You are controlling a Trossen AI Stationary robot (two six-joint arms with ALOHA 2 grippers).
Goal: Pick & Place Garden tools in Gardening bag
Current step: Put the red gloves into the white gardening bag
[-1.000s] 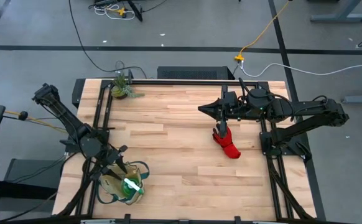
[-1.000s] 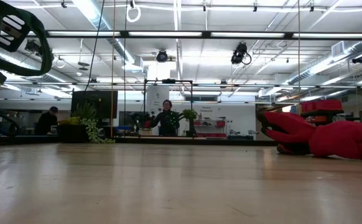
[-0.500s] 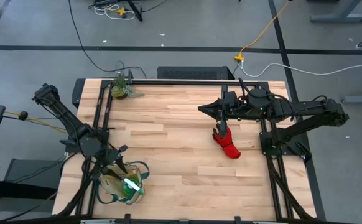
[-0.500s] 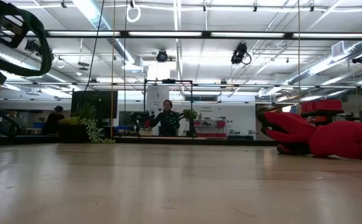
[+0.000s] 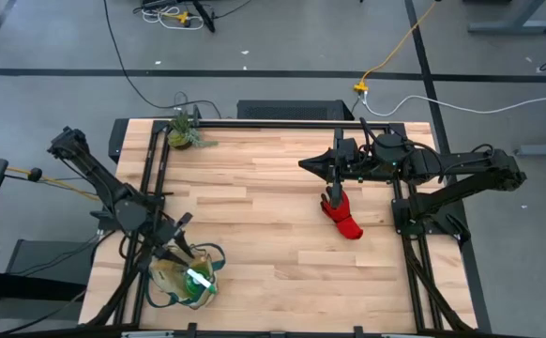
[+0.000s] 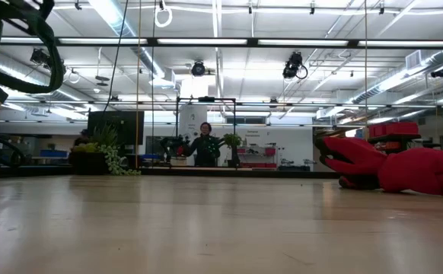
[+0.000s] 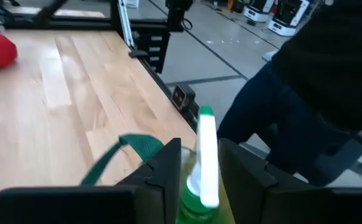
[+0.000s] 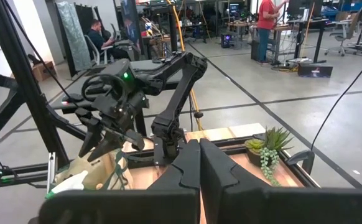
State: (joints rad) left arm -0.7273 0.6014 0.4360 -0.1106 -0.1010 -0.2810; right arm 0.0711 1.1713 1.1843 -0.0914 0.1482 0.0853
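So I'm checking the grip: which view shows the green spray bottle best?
The left wrist view: the spray bottle stands close-up between the left end effector's fingers. The high view shows it only as a small green patch in the gardening bag. The right wrist view shows it faintly; the low view doesn't.

Even overhead light, soft shadows, some close-up blur

Ceiling strip lights [image 6: 115,15] glared white in the low view; the table [image 5: 273,207] was evenly bright (shadows faint), and the white part [image 7: 207,158] between the left gripper [image 7: 199,171] fingers looked washed-out and blurred.
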